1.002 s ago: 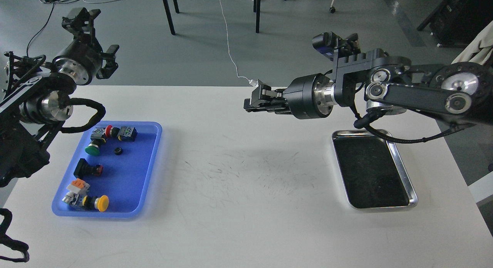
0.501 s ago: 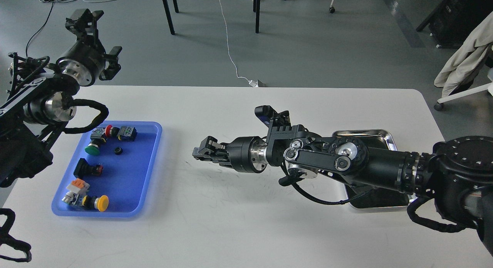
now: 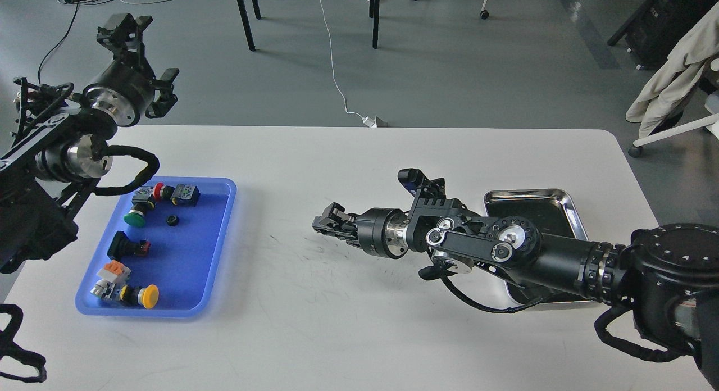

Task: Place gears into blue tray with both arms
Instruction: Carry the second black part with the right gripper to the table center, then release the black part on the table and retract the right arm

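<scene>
The blue tray [image 3: 191,256] lies at the table's left. One tiny black gear [image 3: 172,219] rests in its upper part, among coloured push-button switches. My right gripper [image 3: 327,223] hangs low over the middle of the table, pointing left at the tray and well short of it. Its fingers are pressed together, and I see nothing between the tips. My left gripper [image 3: 147,59] is raised beyond the table's far left corner, above and behind the tray. It points away from me, and its fingers are wide open.
A shiny steel tray [image 3: 563,195] sits at the right, partly covered by my right arm. Switches with green [image 3: 135,217], red [image 3: 159,189] and yellow [image 3: 148,295] caps lie in the blue tray. Table legs, floor cables and a chair stand beyond the table.
My right arm came down from high over the steel tray to low over the table, reached left, then drew back rightwards a little. The left arm barely moved.
</scene>
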Tool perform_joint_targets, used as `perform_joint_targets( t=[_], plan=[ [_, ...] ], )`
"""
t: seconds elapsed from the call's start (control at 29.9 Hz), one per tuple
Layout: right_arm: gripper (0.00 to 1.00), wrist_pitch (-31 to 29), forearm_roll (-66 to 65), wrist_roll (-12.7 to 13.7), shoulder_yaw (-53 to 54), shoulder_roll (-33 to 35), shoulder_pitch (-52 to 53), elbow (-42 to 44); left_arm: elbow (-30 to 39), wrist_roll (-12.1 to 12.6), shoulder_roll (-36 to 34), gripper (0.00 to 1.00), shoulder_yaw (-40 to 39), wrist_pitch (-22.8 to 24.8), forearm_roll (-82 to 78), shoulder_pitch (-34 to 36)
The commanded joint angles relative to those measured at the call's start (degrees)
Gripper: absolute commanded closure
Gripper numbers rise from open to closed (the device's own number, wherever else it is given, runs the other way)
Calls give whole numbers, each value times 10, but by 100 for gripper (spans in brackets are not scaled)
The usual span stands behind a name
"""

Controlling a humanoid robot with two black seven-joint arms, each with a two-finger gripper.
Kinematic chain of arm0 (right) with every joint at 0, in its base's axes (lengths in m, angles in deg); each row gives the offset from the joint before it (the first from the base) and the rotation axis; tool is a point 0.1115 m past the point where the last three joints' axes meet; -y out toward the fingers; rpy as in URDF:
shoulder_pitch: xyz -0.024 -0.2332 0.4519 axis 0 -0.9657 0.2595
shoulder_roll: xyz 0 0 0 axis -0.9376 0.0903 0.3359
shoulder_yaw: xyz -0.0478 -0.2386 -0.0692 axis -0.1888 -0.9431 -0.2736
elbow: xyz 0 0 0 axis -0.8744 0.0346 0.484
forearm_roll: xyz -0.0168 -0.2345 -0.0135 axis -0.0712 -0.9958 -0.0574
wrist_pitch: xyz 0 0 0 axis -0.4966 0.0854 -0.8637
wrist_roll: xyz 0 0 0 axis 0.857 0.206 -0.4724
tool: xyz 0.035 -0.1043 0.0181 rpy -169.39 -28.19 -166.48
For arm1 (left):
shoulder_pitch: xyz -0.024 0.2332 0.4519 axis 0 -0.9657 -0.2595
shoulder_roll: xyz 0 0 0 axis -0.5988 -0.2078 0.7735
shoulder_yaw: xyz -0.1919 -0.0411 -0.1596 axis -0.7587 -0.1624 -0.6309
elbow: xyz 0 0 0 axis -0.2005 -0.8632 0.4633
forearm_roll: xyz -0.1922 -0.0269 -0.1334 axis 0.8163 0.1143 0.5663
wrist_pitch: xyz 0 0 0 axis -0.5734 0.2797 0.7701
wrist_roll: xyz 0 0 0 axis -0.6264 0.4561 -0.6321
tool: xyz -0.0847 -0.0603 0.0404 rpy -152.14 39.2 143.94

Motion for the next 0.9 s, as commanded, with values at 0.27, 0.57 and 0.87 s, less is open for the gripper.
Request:
perform_joint_targets(
  t=[0.27,0.57,0.87],
  plan=[
    [93,2,2,2,0,0,-12,-17,0,0,-3,2,-1,1,0,0],
    [91,-3,9,8,0,0,-27,-30,0,0,-2,2,-1,0,0,0],
    [90,-3,10,10,-1,0,-36,-27,0,0,-2,2,0,1,0,0]
  ],
)
